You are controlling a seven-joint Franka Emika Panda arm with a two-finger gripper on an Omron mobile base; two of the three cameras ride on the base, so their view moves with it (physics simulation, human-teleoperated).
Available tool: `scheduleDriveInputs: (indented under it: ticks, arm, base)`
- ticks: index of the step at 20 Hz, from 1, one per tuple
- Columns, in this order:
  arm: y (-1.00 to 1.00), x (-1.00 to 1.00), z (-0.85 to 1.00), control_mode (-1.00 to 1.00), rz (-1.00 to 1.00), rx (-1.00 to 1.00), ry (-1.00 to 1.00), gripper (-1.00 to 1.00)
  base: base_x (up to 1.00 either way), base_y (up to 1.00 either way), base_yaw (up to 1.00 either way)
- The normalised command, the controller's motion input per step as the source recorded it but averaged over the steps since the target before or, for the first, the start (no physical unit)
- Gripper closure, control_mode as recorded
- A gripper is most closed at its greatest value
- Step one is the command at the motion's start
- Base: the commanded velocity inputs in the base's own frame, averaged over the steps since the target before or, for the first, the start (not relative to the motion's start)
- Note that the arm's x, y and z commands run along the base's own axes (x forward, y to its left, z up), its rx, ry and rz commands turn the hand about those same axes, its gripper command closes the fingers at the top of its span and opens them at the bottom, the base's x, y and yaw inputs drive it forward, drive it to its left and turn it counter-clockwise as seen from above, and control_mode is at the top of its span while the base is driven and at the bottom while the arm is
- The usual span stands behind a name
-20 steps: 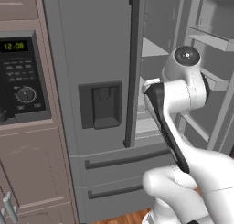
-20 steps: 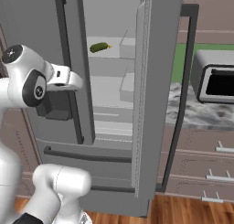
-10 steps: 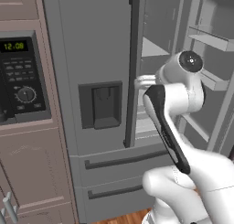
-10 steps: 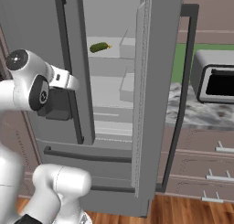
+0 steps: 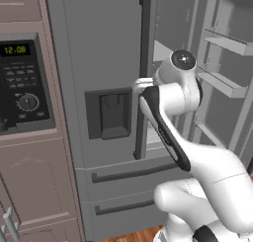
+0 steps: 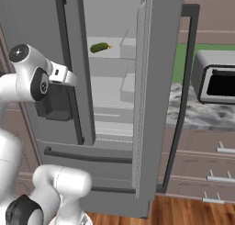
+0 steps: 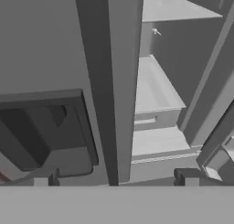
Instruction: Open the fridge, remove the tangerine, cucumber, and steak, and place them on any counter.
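Grey steel: the fridge (image 6: 114, 49) stands with its right door (image 6: 156, 100) swung wide and its left door (image 5: 104, 73) shut
Step in hand: opening looks done on one side; my guess is the arm is on its way to open the other door
Fingers: spread wide at the gripper (image 7: 116, 179), holding nothing, close to the left door's dark handle (image 7: 121, 81)
Cucumber (image 6: 99, 47): small, dark green, lying on an upper shelf (image 6: 108, 56) inside
Tangerine, steak: I can't find either on the shelves visible
Bench (image 6: 202, 111): marbled stone right of the fridge, carrying a toaster oven (image 6: 215, 81)
Next move: grip the left door's handle and open that door
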Motion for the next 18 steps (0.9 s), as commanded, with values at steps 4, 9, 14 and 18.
scheduleDriveInputs:
  ticks: [4,9,14,18]
  arm:
    - [0.00,0.53,0.00,-1.00,0.00,0.00,0.07,-1.00]
    - [0.00,0.38,-0.11,-1.00,0.00,0.00,-0.01,-1.00]
    - [0.00,0.38,-0.13,-1.00,0.03,0.00,-0.09,-1.00]
    - [0.00,0.42,-0.05,-1.00,0.05,0.00,-0.12,-1.00]
  base:
    - [0.00,0.00,0.00]
    - [0.00,0.00,0.00]
    - [0.00,0.00,0.00]
    - [0.00,0.00,0.00]
